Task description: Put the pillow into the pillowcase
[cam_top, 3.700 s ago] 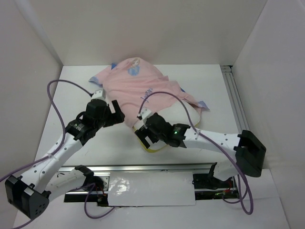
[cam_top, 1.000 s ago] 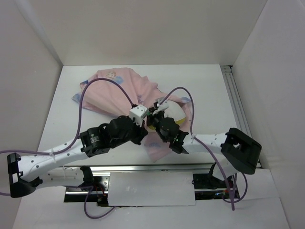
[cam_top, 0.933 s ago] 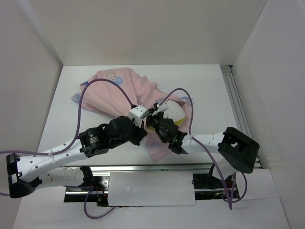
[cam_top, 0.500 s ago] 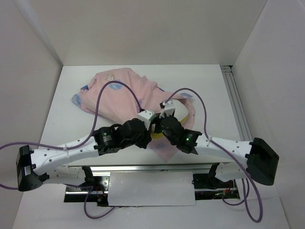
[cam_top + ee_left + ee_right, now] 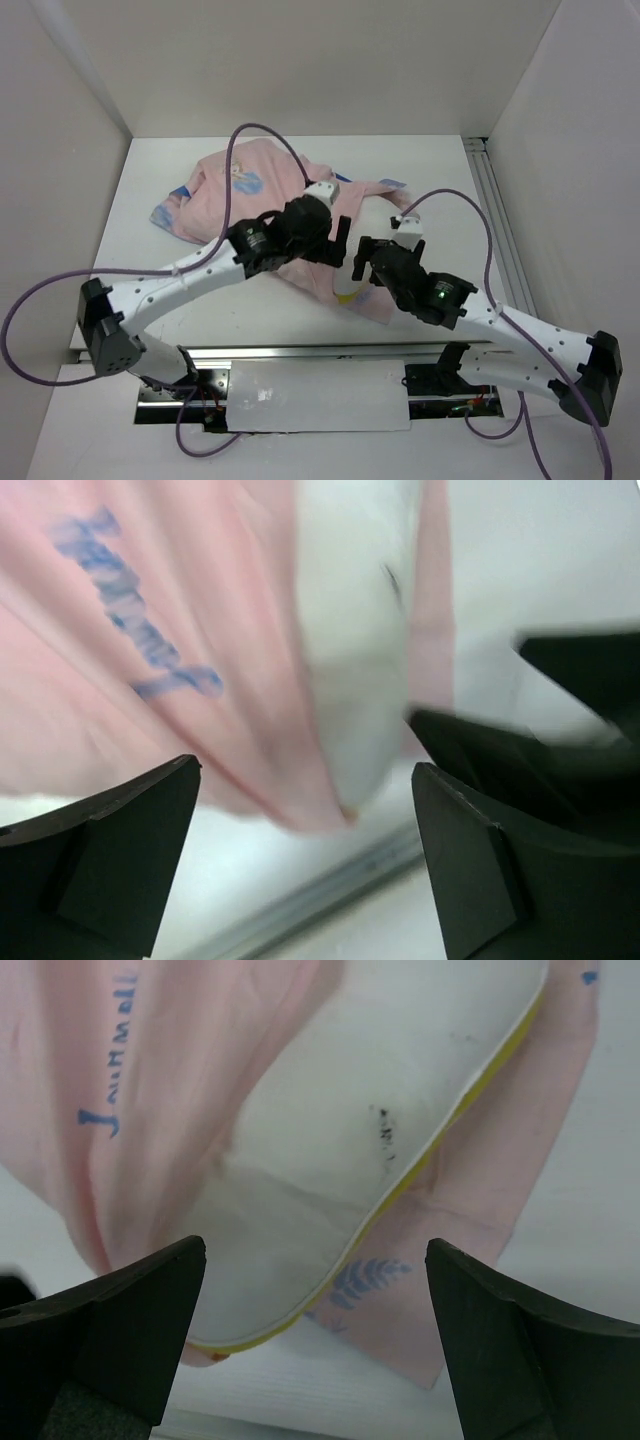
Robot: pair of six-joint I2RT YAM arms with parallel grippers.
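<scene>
The pale pink pillowcase [image 5: 255, 190] lies crumpled at the table's middle back, with a cartoon print on top and a blue edge at its left. The white pillow [image 5: 352, 288] pokes out of its near end; most of it is under the fabric. My left gripper [image 5: 340, 240] hovers open over that near end. My right gripper [image 5: 362, 262] is open just to its right, and nothing is between either pair of fingers. Below the right gripper [image 5: 315, 1340] I see the pillow [image 5: 350, 1130] with its yellow strip and the pillowcase [image 5: 90, 1090]. Below the left gripper [image 5: 300, 865] are the blurred pillowcase [image 5: 140, 670] and the pillow [image 5: 350, 630].
A metal rail [image 5: 497, 215] runs along the table's right side and another [image 5: 300, 355] along the near edge by the arm bases. White walls close in the back and both sides. Purple cables [image 5: 265, 135] loop above the arms.
Both grippers have gone from shut to open and let go of the pillowcase. Both arms have moved to the right. The fabric has settled lower over the pillow.
</scene>
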